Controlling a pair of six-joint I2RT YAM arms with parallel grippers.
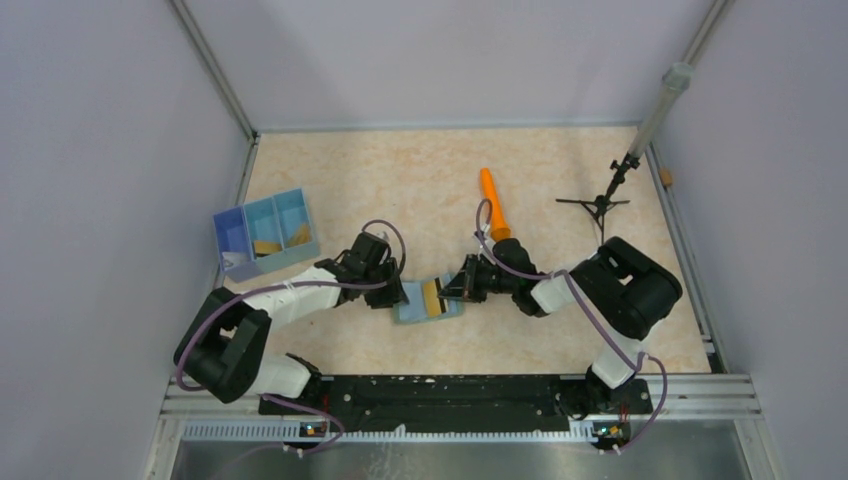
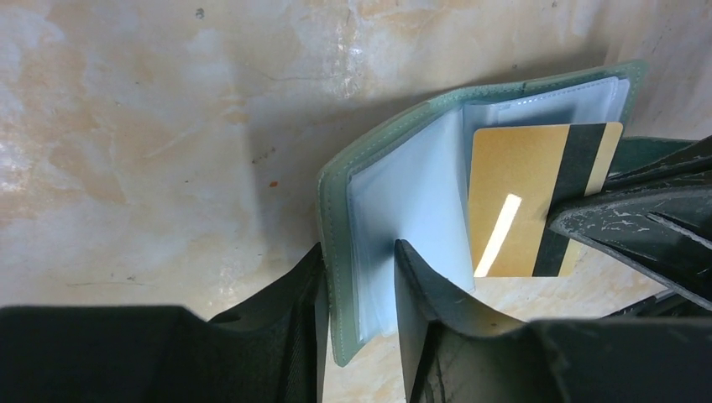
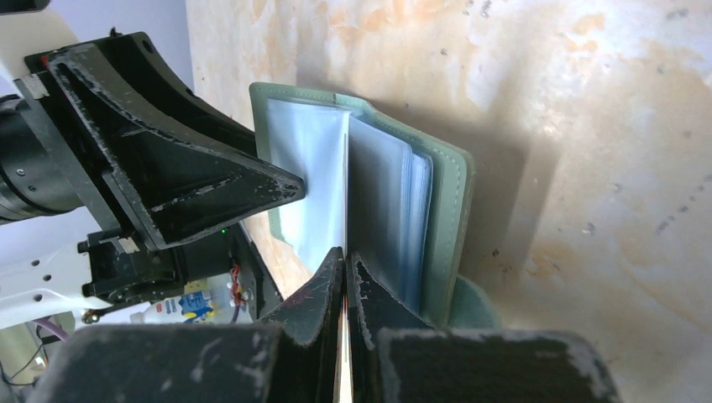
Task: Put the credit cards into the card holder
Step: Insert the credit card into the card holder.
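The grey-green card holder (image 1: 415,310) lies open between both arms, its pale blue sleeves fanned out (image 2: 420,193). My left gripper (image 2: 359,252) straddles the holder's left cover and a few sleeves, jaws apart, one finger on each side. My right gripper (image 3: 345,256) is shut on a gold-tan credit card (image 2: 520,201) with a dark stripe. It holds the card on edge among the sleeves, most of it still showing. In the top view the card (image 1: 432,296) sits over the holder between the left gripper (image 1: 398,296) and the right gripper (image 1: 447,290). More gold cards (image 1: 266,246) lie in the blue tray.
The blue three-compartment tray (image 1: 232,238) stands at the back left beside the wall. An orange cylinder (image 1: 494,205) lies behind the right arm. A small black tripod stand (image 1: 600,203) sits at the back right. Walls enclose the table on three sides.
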